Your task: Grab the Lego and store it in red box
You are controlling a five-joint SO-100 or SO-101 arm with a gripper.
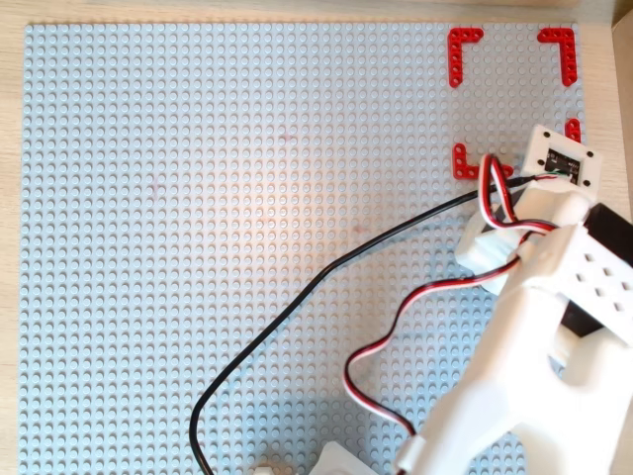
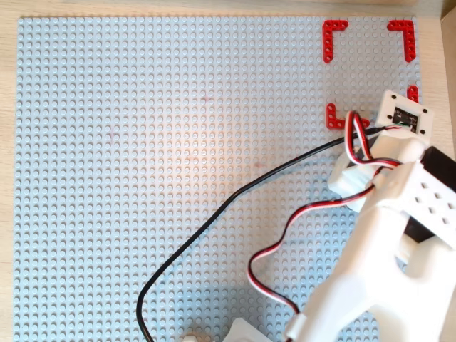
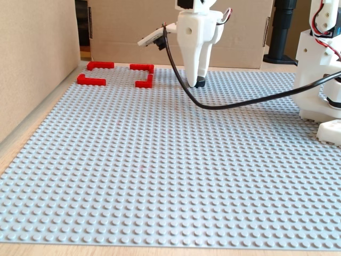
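In the fixed view my white gripper [image 3: 198, 80] points down and is shut on the Lego [image 3: 200, 83], a small black piece at its fingertips, close above the grey baseplate [image 3: 160, 160]. It hangs just right of the red box [image 3: 144, 74], which is outlined by four red corner brackets. In both overhead views the arm [image 1: 534, 327] [image 2: 385, 235] covers the gripper tips and the Lego. There the red box [image 1: 462, 47] [image 2: 333, 34] sits at the top right, and the wrist part overlaps its lower right corner.
A black cable [image 1: 297, 297] and a red-white-black wire [image 1: 396, 317] run from the arm across the plate. Cardboard walls [image 3: 32, 64] stand on the left and at the back in the fixed view. The arm's base [image 3: 319, 69] stands at the right.
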